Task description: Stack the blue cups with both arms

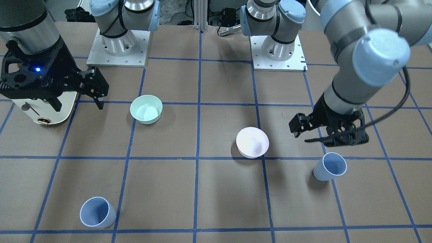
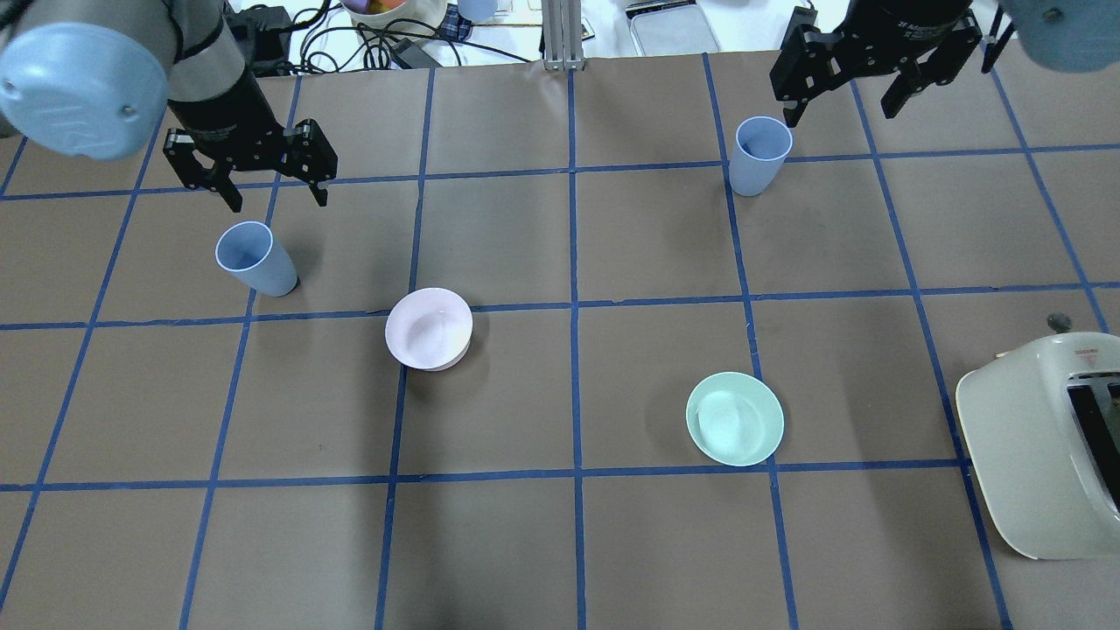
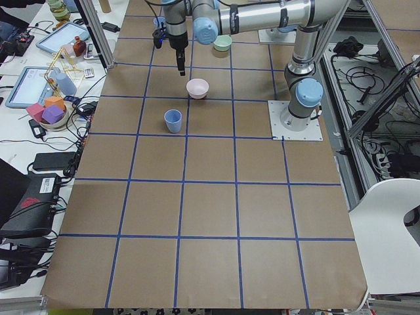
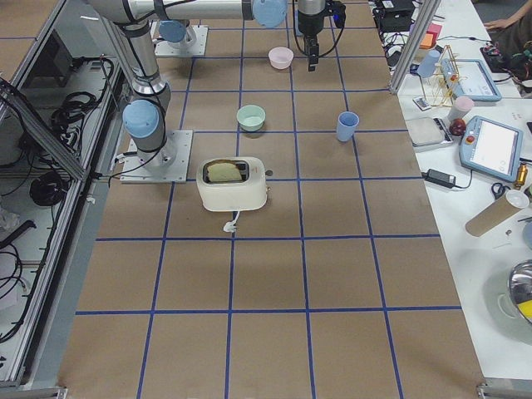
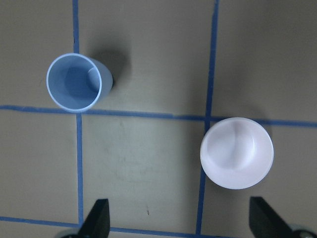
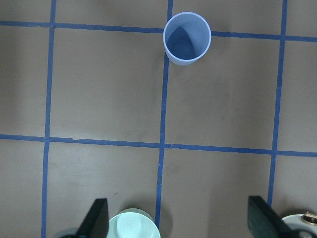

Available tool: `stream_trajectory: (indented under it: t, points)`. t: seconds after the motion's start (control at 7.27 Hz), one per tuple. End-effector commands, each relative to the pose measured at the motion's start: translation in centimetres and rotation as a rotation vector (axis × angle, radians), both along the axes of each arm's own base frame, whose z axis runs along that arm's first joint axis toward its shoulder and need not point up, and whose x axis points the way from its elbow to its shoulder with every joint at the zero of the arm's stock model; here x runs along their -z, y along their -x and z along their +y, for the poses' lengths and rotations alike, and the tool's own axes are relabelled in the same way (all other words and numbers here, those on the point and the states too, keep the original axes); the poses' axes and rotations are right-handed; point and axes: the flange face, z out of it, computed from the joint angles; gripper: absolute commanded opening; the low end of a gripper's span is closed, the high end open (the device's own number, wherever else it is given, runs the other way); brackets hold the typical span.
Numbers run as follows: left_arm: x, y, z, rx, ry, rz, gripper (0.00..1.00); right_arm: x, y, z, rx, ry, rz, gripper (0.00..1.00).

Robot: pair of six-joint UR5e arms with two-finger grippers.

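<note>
My left tool hangs above the tabletop with its 2 fingers spread wide and nothing between them. The near blue cup stands upright just beside it, mouth up, on a blue tape line, apart from both fingers. In my left wrist view this cup sits up and to the left, outside the gap between the fingers. The pale pink bowl lies to the right in that view, also untouched.

My right tool is also wide apart and carries nothing. It hovers at the far side of the tabletop, close to the far blue cup. That cup is upright and empty, and rests on a tape line. My right wrist view shows it at the top, roughly in line with the gap but well ahead of the fingertips. The mint-green bowl shows at the bottom edge of that view. A cream toaster stands well in from the tabletop's edge on my right.

The 2 cups are well apart, 1 on each side, and not stacked.
</note>
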Motion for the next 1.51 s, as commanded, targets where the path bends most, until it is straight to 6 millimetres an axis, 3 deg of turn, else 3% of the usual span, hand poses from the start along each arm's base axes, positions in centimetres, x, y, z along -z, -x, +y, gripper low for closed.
stream_trajectory:
  t: [0.0, 0.14, 0.28, 0.41, 0.55, 0.83, 0.96, 1.1, 1.24, 1.38]
  points:
    - [10.2, -5.9, -2.7, -0.034, -0.086, -0.068, 1.0, 0.0, 0.0, 0.1, 0.0, -0.001, 0.0, 1.0]
    - [11.5, -7.6, -2.6, -0.05, -0.118, -0.071, 0.97, 0.1, 0.0, 0.1, 0.0, -0.002, 0.0, 1.0]
    - [11.6, -8.0, -2.7, -0.054, -0.116, -0.071, 0.74, 0.2, 0.0, 0.0, 0.0, -0.004, 0.002, 1.0]
    - [11.9, -7.9, -2.6, -0.057, -0.12, -0.066, 0.3, 0.1, -0.1, 0.1, -0.001, -0.004, 0.002, 1.0]
    - [11.9, -7.8, -2.7, -0.053, -0.117, -0.06, 0.0, 0.2, -0.1, 0.1, -0.001, -0.005, 0.002, 1.0]
    - [11.7, -7.1, -2.9, -0.033, -0.109, -0.056, 0.0, 0.3, -0.1, 0.1, -0.001, -0.007, 0.0, 1.0]
    - [9.2, -5.2, -3.0, -0.011, -0.06, -0.047, 0.0, 0.4, -0.1, 0.2, -0.001, -0.01, 0.001, 1.0]
    - [5.6, -0.5, -3.1, 0.027, 0.012, 0.031, 0.0, 0.5, -0.1, 0.2, -0.001, -0.01, 0.001, 1.0]
    - [3.4, 5.5, -3.0, 0.03, 0.04, 0.045, 0.0, 0.5, 0.0, 0.1, 0.0, -0.01, 0.001, 1.0]
    - [2.7, 13.8, -1.2, -0.022, 0.045, 0.055, 0.0, 0.4, 0.0, 0.1, 0.0, -0.009, 0.003, 1.0]
